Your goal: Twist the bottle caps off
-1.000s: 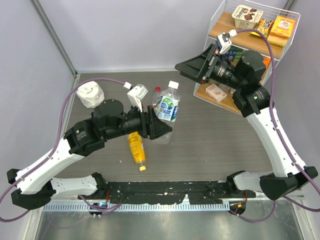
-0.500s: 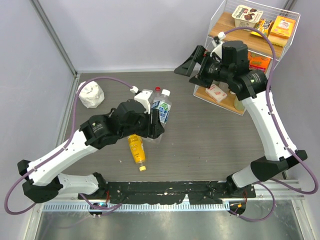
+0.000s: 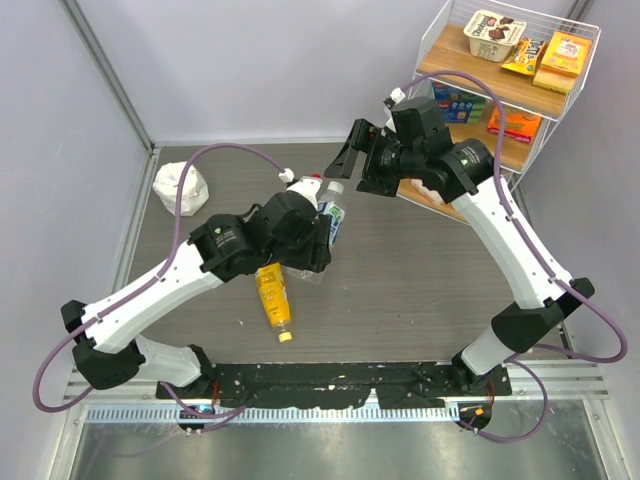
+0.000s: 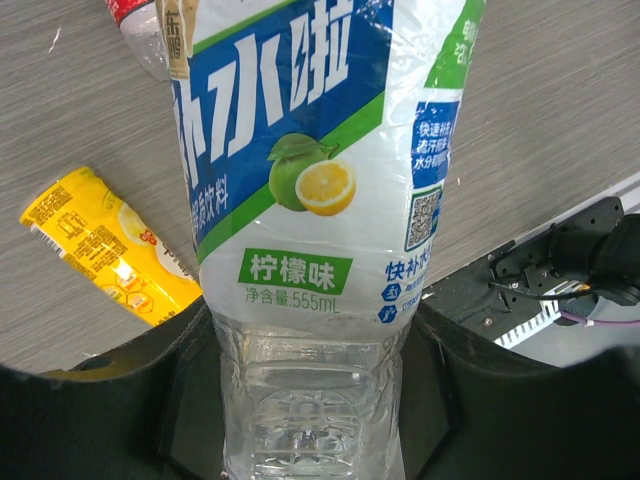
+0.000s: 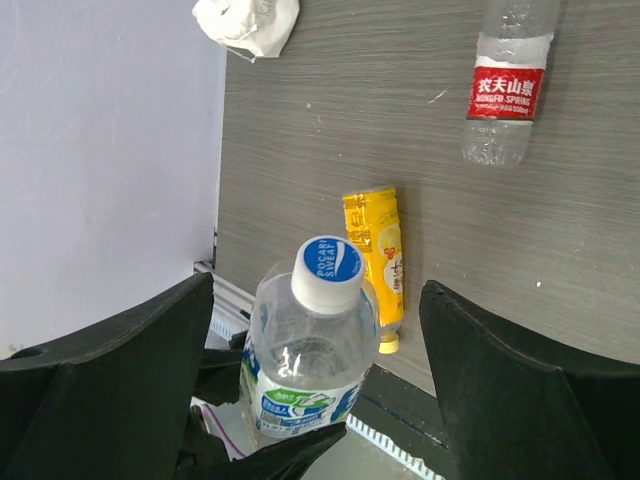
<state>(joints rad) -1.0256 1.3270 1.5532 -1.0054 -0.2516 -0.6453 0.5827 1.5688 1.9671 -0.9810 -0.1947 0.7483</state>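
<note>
Near you: yellow bottle (image 3: 272, 295) lies flat, yellow cap (image 3: 285, 337) on. Your L gripper (image 4: 310, 390) pinches the blue-white bottle (image 4: 300, 200) low on its body, pale cap (image 5: 331, 272) on. Red-label bottle (image 5: 505, 90) lies just far-left of it. R gripper (image 3: 350, 157), jaws spread, hovers over pale cap.

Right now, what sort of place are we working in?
Probably a lab test cell staged like a small shop: plain grey partition walls, a wood-grain table, and a wire shelf rack stocked with boxed snacks.
</note>
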